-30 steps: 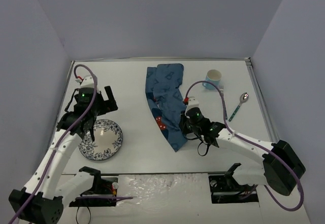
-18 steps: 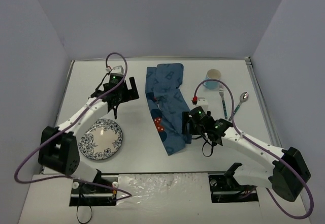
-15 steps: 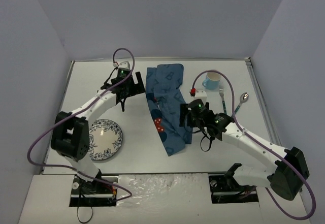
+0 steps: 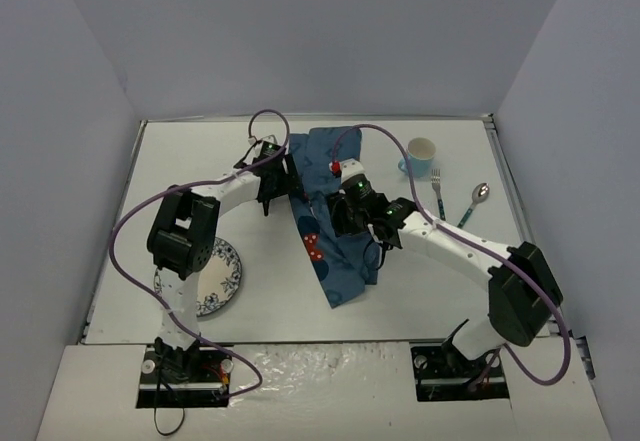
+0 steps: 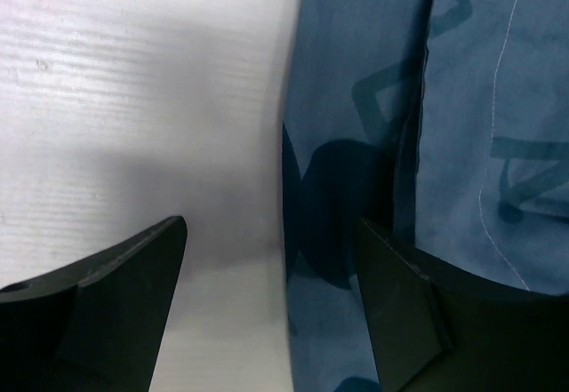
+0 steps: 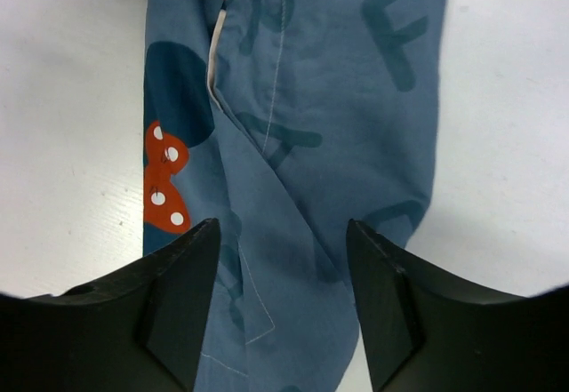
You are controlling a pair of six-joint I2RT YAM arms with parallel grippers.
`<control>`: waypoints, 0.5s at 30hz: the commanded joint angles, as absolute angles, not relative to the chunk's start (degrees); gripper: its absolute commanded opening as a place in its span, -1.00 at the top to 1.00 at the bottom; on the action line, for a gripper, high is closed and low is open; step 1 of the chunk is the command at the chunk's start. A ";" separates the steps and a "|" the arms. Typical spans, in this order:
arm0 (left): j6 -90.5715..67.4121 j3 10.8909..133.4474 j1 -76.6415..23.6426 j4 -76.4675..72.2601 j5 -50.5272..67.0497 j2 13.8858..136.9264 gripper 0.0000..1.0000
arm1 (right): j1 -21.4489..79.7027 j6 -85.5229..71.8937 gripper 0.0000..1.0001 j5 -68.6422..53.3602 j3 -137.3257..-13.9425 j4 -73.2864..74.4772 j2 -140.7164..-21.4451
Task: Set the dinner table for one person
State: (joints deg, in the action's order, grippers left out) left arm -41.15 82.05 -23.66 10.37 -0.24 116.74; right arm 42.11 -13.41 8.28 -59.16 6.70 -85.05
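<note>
I am holding both arms over the folded blue cloth mat, which is lying creased down the middle of the dinner table. The table is filling the whole white floor of the overhead frame.

The left gripper is standing wide and gripping nothing. Its jaws are straddling the mat's left edge at upper centre, one finger over bare tabletop and one over cloth. The right gripper is hanging open above the mat's middle, just right of the red bow print, and is also empty.

I am seeing several risks from here:
- **Arm contact:** the two wrists are sitting very near each other, so a careless approach could knock them together or snag the purple cables.
- **Bad pinch:** closing the left jaws too high would be missing the edge, and catching only the top layer would be deepening the fold rather than spreading it.
- **Mug:** dragging the cloth towards the upper right could be nudging the mug.
- **Plate:** the left arm's elbow is hanging over the plate at lower left, so a low swing back could be clipping it.
</note>
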 commanded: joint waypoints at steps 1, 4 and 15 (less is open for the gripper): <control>-42.50 85.70 -24.42 8.27 -0.23 115.47 -0.37 | 42.67 -9.88 -0.07 4.60 -61.61 1.79 -87.89; -42.48 84.98 -24.71 7.81 0.17 116.03 -0.34 | 42.71 -8.49 -0.07 3.97 -61.64 1.11 -90.44; -42.36 82.71 -25.58 7.82 1.49 116.98 -0.13 | 42.63 -5.89 -0.16 1.58 -60.39 -1.30 -97.27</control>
State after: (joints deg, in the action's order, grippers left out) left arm -42.15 82.85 -24.84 9.85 1.30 117.78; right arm 42.44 -7.44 2.48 -59.42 2.96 -95.61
